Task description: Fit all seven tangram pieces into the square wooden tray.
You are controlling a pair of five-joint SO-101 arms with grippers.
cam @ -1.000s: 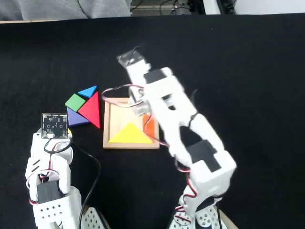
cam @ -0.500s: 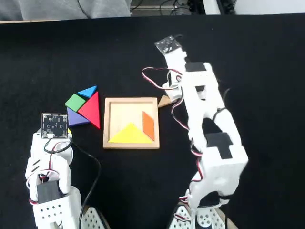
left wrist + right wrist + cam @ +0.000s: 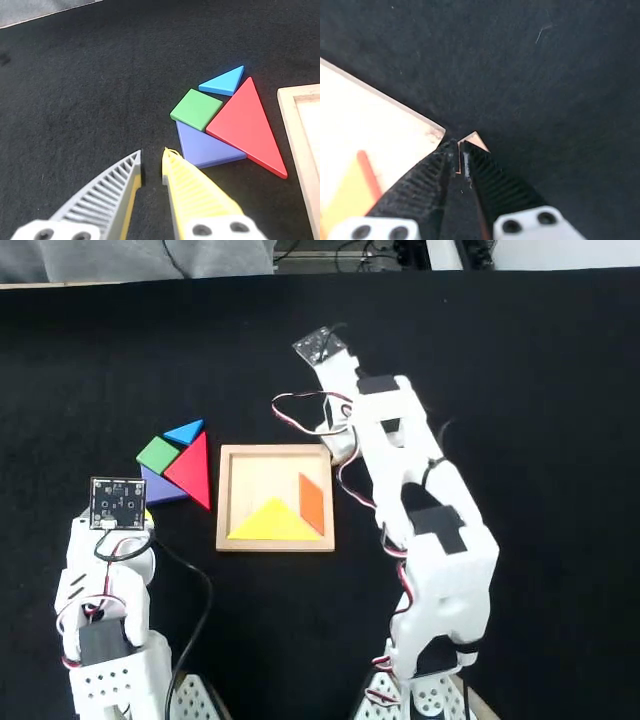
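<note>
The square wooden tray (image 3: 275, 544) holds a yellow triangle (image 3: 272, 522) and an orange parallelogram (image 3: 312, 502). To its left lie a red triangle (image 3: 192, 470), green square (image 3: 157, 453), blue triangle (image 3: 184, 431) and purple triangle (image 3: 160, 486), all touching. My right gripper (image 3: 338, 448) is down at the tray's far right corner. In the right wrist view this gripper (image 3: 460, 146) is shut and empty by a small pale triangle (image 3: 474, 140) just outside the tray's corner (image 3: 432, 131). My left gripper (image 3: 152, 155) hangs near the purple triangle (image 3: 202, 147), fingers slightly open, holding nothing.
Black cloth covers the whole table. The left arm (image 3: 105, 580) stands at the near left, short of the loose pieces. The right arm's body (image 3: 430, 540) stretches along the tray's right side, with loose wires (image 3: 295, 405) above the tray's far edge.
The right arm swung from over the tray out past its far right corner, then came back slightly left to the pale triangle lying there. The left arm stayed put.
</note>
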